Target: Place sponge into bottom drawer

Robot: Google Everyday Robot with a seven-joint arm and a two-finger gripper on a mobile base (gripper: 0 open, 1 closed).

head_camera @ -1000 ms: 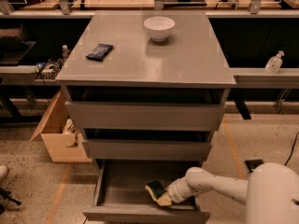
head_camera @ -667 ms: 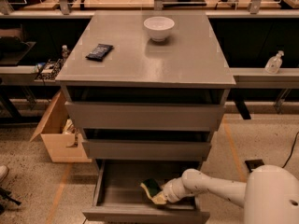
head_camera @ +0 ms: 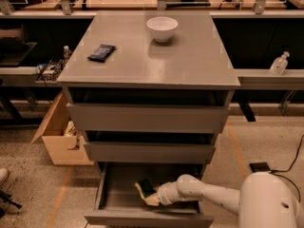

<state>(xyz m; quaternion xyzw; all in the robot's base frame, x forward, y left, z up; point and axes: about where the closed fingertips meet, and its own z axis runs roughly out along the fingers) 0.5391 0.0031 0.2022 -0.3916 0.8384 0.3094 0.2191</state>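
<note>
Arm (head_camera: 213, 197) reached in from the lower right, out of the white robot body (head_camera: 271, 204) at the bottom right corner. Gripper (head_camera: 153, 197) was inside the bottom drawer (head_camera: 142, 219), low over its floor, about mid-width and toward the front. It was clamped on the sponge (head_camera: 144, 189); I saw the sponge sticking out of the tip to the left, tilted, dark green side up and yellow foam under it. Couldn't tell if the sponge's lower corner touched the drawer floor.

Bottom drawer was pulled out, its front panel at the lower edge of my view. I saw nothing in it but the gripper and the sponge. The two drawers above it on the grey cabinet (head_camera: 223, 80) were only partly out: top drawer (head_camera: 147, 118) and middle drawer (head_camera: 149, 152) each showed a dark gap above the front.

On the cabinet top, a white bowl (head_camera: 162, 28) sat upright near the back, roughly centred. A flat black packet (head_camera: 101, 52) lay toward the left edge, well apart from the bowl.

An open cardboard box (head_camera: 57, 139) stood on the floor just left of the cabinet. A clear bottle (head_camera: 279, 63) stood on the shelf to the right.
</note>
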